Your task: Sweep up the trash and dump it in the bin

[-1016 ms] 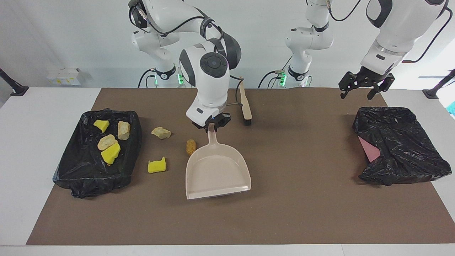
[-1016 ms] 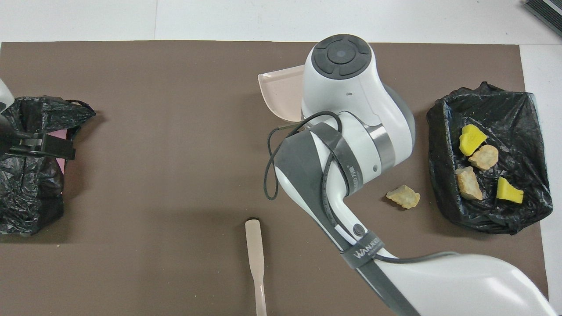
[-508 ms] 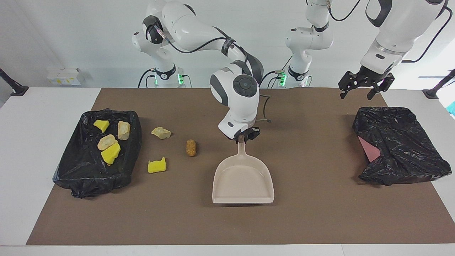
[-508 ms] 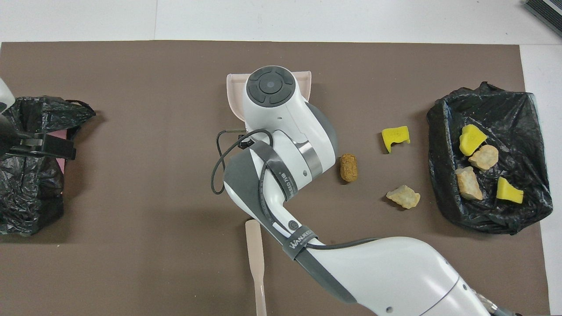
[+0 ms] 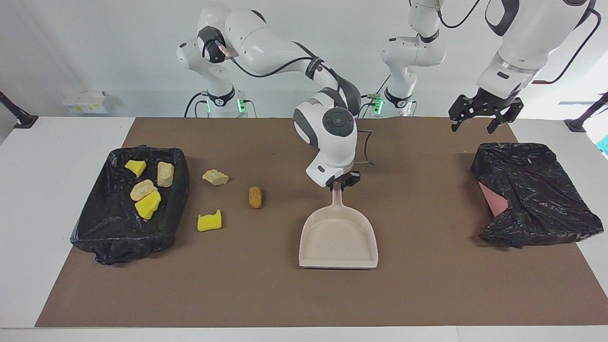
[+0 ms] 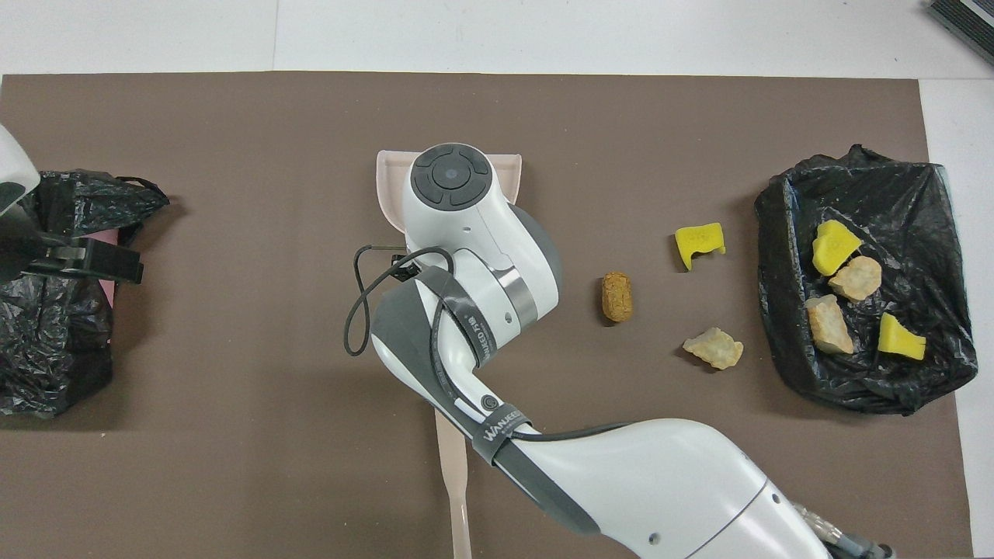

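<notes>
I note the right gripper [image 5: 340, 183] pinching the dustpan [image 5: 338, 237] handle at mid-table. The left gripper [image 5: 479, 116] hangs spread over the covered bin [image 5: 536, 199]. Four trash bits [image 5: 147, 205] lie in the lined bin [image 5: 114, 228]; three [image 5: 255, 196] rest just beside it.

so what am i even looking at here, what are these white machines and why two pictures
Two white robot arms work at one table. One picture faces them from across the table; the other looks down from above their end. The right end effector is shut on the handle of a beige dustpan resting on the brown mat. The left end effector waits, open, over the mat beside a crumpled black bag. Another black-lined bin holds four trash bits; three more lie loose beside it. A brush handle shows in the overhead view.
</notes>
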Robot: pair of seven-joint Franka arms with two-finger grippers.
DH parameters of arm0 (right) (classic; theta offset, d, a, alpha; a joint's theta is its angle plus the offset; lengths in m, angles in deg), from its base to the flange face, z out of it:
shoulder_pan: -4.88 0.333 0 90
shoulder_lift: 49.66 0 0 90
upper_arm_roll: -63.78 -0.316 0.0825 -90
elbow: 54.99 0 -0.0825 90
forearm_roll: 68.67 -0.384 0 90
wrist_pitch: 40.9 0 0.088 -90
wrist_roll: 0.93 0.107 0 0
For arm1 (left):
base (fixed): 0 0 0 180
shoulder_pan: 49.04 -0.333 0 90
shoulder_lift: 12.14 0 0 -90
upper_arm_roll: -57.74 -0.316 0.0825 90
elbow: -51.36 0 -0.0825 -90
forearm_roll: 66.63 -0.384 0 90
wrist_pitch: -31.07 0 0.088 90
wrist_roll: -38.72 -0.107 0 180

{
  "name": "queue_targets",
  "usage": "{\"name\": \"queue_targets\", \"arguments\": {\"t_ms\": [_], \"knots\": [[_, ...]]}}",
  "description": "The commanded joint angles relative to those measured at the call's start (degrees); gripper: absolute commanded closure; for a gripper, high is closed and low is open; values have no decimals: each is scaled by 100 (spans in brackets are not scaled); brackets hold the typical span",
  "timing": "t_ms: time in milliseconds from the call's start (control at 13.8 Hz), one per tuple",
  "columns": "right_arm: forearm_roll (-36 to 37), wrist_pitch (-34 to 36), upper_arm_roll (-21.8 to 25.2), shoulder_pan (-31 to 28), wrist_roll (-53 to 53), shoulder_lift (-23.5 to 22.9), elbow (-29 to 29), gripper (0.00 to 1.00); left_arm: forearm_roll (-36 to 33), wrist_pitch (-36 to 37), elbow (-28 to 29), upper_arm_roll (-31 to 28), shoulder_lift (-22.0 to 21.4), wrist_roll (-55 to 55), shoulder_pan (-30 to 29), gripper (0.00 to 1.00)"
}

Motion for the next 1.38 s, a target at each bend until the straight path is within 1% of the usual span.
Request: {"name": "queue_targets", "arguments": {"t_ms": [0, 145, 290, 363, 508, 653, 799, 871, 944, 1016, 1162, 1234, 1307], "knots": [[-149, -171, -28, -64, -32, 73, -200, 86, -35, 43, -15, -48, -26, -51, 83, 0], [-140, -215, -19, -72, -417, 222, -481, 78, -35, 43, -15, -39, -26, -51, 91, 0], [-132, -189, -19, -81, -560, 249, -526, 67, -18, 52, -15, -21, -18, -42, 100, 0], [-97, -198, -19, -81, -551, 240, -509, 45, 43, 43, -41, -21, 9, -33, 92, 0], [-131, -145, -19, -72, -551, 249, -491, 35, 105, 0, -59, -21, 35, -25, 91, 0], [-140, -5, -19, -81, -472, 467, -552, 29, 123, -53, -67, -13, 79, -7, 100, 0], [-140, 319, -28, 6, -306, 713, -649, 23, 123, -124, -59, -12, 105, -16, 109, 0], [-140, 478, -28, 120, -192, 924, -876, 22, 131, -141, -67, -4, 158, -16, 109, 0], [-140, 497, -28, 182, -165, 1204, -1243, 22, 201, -167, -67, -4, 193, -7, 109, 0], [-140, 488, -28, 322, -147, 1520, -1665, 22, 228, -263, -67, 14, 333, -7, 109, 0], [-167, 392, -37, 507, -147, 2275, -2736, 22, 246, -544, -50, 84, 413, 11, 196, 0], [-167, 322, -37, 673, -147, 2566, -3202, 22, 263, -659, -24, 84, 483, 11, 206, 0], [-236, 95, -37, 849, -147, 2839, -3712, 22, 272, -712, -23, 84, 579, 19, 319, 0]]}}
